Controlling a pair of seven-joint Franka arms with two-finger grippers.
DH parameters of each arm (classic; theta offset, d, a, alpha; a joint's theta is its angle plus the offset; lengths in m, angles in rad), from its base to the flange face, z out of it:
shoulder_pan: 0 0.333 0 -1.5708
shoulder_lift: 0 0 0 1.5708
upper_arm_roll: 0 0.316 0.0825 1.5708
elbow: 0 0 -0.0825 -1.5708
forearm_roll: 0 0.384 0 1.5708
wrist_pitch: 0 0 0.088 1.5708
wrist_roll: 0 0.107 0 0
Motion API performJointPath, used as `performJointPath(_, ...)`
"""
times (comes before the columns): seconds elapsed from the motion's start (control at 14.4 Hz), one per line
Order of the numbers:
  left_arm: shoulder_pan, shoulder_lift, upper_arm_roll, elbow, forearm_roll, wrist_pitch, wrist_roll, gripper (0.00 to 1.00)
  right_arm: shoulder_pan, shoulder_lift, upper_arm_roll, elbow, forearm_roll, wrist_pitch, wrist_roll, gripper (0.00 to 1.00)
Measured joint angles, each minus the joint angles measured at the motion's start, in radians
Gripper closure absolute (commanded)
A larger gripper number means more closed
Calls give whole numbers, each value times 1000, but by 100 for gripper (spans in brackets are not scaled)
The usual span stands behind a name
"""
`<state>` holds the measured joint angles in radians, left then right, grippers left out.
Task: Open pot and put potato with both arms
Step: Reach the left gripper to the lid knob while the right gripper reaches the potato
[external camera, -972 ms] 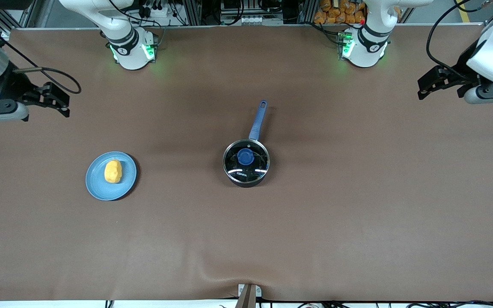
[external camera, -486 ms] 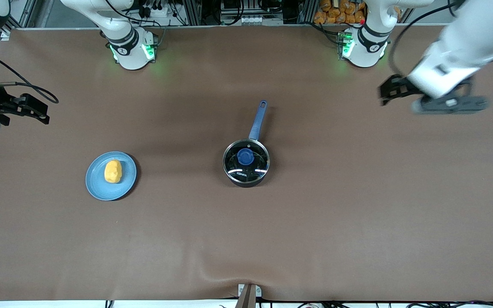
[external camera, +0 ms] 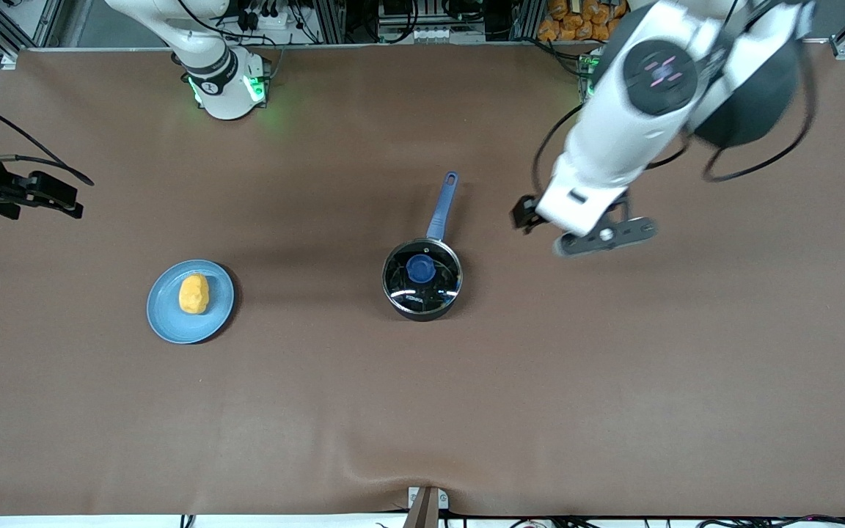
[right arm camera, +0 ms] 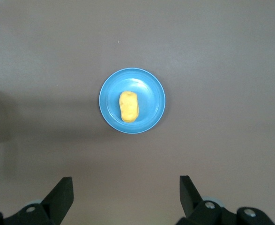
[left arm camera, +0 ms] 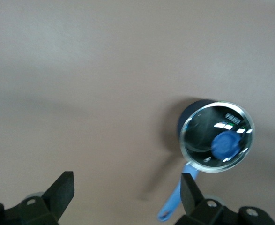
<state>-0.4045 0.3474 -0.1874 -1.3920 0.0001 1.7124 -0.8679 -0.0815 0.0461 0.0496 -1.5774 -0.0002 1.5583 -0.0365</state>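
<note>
The black pot (external camera: pixel 422 282) stands mid-table with its glass lid and blue knob (external camera: pixel 420 268) on. Its blue handle (external camera: pixel 442 205) points toward the robots' bases. It also shows in the left wrist view (left arm camera: pixel 217 138). The yellow potato (external camera: pixel 194 293) lies on a blue plate (external camera: pixel 213 315) toward the right arm's end, and shows in the right wrist view (right arm camera: pixel 129 107). My left gripper (external camera: pixel 527 215) is open and empty over the table beside the pot's handle (left arm camera: pixel 174 201). My right gripper (external camera: pixel 63 196) is open and empty over the table's right-arm end, with the plate (right arm camera: pixel 151 101) in its view.
The brown table cover (external camera: pixel 613 381) spreads wide around the pot and plate. The arm bases (external camera: pixel 228 84) stand along the edge farthest from the front camera. A small bracket (external camera: pixel 426 502) sits at the nearest edge.
My left arm has swung in from the left-arm end of the table to beside the pot's handle. My right gripper has drifted slightly toward the table's end. Pot and potato are unmoved.
</note>
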Motion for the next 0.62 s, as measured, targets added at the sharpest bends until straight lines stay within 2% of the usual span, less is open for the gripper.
performJointPath(0.21,-70,113,3,64,0,94,-162,0,0,6,3,-2,0,-10,0,0)
performJointPath(0.42,-130,192,9,86,2,159,-249,0,0,24,3,-8,1,-13,-2,0)
performJointPath(0.62,-205,260,75,95,5,218,-270,0,0,48,3,-33,1,29,-2,0)
